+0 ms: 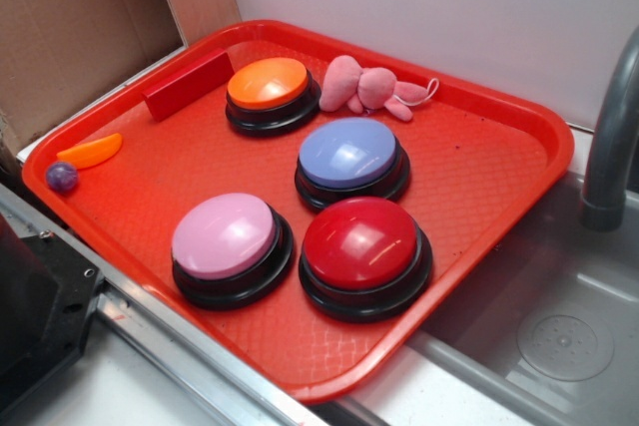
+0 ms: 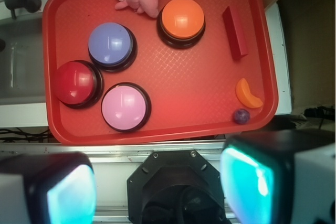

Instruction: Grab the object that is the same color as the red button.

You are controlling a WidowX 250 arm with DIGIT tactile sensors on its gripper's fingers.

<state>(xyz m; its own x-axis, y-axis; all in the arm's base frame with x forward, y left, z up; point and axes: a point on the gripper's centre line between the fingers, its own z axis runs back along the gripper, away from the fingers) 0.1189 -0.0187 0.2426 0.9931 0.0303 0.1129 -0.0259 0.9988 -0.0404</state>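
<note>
Red textured plastic forms the large tray point(image 1: 499, 162) seen in the exterior view, where four dome buttons are counted: one glossy red button point(image 1: 365, 253), one pink point(image 1: 229, 245), one lavender-blue point(image 1: 350, 160) and one orange point(image 1: 271, 93). One long thin red block point(image 1: 188, 86), one pink plush toy point(image 1: 367, 87), one orange wedge point(image 1: 91, 151) and one purple ball point(image 1: 62, 178) are also counted. A grey sink point(image 1: 559, 336) adjoins.

From the wrist, the block point(image 2: 234, 32) lies right of the orange button point(image 2: 182, 20); the gripper point(image 2: 160, 190) is held wide, empty.
</note>
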